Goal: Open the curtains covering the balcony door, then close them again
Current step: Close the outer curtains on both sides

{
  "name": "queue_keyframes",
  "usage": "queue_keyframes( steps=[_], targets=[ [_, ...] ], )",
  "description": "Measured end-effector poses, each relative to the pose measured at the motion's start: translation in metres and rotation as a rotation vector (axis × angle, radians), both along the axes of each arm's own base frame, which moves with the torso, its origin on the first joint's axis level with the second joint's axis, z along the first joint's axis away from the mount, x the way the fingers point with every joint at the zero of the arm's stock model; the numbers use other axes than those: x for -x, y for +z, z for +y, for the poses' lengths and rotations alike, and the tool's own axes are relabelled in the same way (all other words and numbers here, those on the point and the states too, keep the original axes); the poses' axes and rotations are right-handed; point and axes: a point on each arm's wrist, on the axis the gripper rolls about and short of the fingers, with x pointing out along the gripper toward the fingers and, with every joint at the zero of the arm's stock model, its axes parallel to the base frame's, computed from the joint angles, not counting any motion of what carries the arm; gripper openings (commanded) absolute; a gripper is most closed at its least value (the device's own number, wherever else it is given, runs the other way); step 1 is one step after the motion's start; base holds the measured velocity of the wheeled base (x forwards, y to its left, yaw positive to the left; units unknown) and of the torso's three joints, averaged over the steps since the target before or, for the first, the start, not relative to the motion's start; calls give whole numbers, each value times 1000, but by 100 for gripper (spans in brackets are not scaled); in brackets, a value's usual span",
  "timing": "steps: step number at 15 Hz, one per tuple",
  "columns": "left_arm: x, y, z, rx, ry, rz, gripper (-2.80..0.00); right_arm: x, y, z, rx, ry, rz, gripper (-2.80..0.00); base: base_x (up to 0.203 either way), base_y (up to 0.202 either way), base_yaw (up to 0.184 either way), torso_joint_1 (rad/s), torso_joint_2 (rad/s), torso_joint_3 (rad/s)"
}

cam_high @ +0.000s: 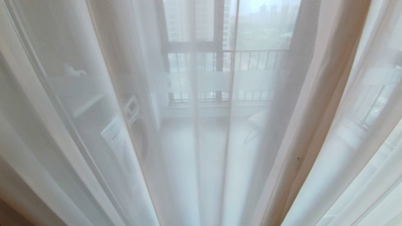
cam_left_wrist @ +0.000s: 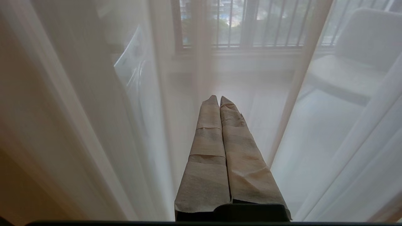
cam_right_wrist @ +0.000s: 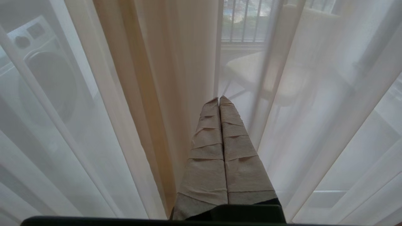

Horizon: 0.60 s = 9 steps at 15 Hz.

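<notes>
You are facing the thin see-through white sheer curtains (cam_high: 103,131), which hang drawn across the whole head view in long pleats from top to floor, so the opening step looks not yet begun: nothing is parted, and both the opening and the closing are left to do. No thick beige-grey drape is plainly in view; a warmer beige fold (cam_right_wrist: 147,103) in the right wrist view may be one, but you cannot tell.

Behind the sheers, far from you, stands the tall glass balcony door (cam_high: 216,83), with its horizontal frosted white stripe crossing the panels at mid height. Farther still is a black barred railing (cam_high: 260,59), with buildings and greenery beyond.

Your left gripper (cam_left_wrist: 216,99) has its tape-wrapped fingers pressed together with nothing between them, the tips pointing at the sheers near a fold. Your right gripper (cam_right_wrist: 219,99) is likewise pressed together and empty, aimed at a fold just right of the beige pleat. Neither arm shows in the head view, and whether either tip touches the fabric you cannot tell.

As for containers, the only one is a white front-loading washing machine (cam_high: 125,135) on the balcony to the left, seen through the sheers; its round door appears closed and its contents are hidden. A pale chair (cam_right_wrist: 251,72) stands to the right on the balcony, its seat bare.
</notes>
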Motion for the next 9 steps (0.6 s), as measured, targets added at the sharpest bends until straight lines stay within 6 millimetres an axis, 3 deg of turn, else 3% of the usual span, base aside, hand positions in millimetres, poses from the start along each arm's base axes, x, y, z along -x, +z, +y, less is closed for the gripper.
queue_keyframes(
  steps=[9],
  targets=[
    [0,0,0,0,1,0,-280,0,0,0,-1,-3,-2,-280,0,192,0,3,3,3]
  ],
)
